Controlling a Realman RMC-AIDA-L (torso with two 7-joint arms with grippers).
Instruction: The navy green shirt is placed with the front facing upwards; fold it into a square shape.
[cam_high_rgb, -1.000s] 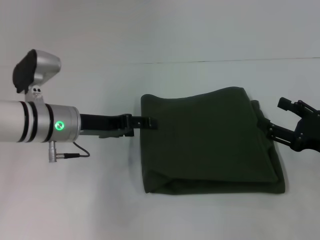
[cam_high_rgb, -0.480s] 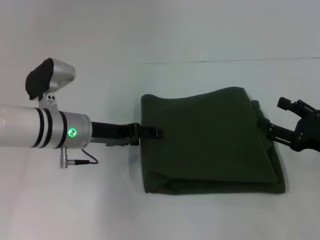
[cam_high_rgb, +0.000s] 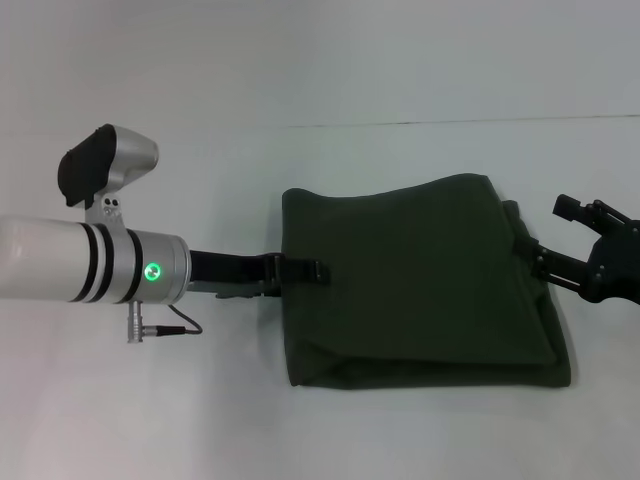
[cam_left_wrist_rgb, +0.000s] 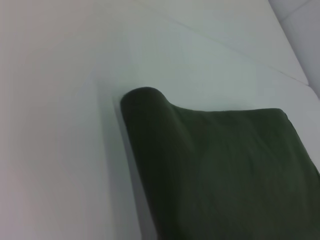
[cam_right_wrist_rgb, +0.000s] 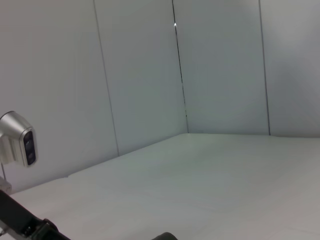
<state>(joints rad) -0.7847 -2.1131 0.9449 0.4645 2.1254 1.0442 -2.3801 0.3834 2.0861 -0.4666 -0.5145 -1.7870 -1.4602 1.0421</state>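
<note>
- Dark olive cotton is lying folded into a rough rectangle on the white desk (cam_high_rgb: 150, 420), right of its middle: this is the navy green shirt (cam_high_rgb: 420, 285), with no lettering showing.
- The left gripper (cam_high_rgb: 300, 269) is reaching in low from the desk's left side, its fingers (cam_high_rgb: 304, 269) lying across the shirt's left folded edge. Whether they are pinching cloth or only resting on it, I cannot tell.
- In the left wrist view that edge is standing up as a rounded roll rather than a crisp crease.
- The step in hand looks like taking hold of this left edge. To do it well, the gripper should be closing on the fold together with the layers underneath, which are already peeking out unevenly along the edge nearest the robot.
- The right gripper (cam_high_rgb: 580, 245) is hovering just beside the shirt's right edge, fingers spread wide and holding nothing. It is near enough to steady that side if the cloth starts sliding.
- The right edge is showing a stepped lower layer, so squaring the outline still needs a tidy-up there.
</note>
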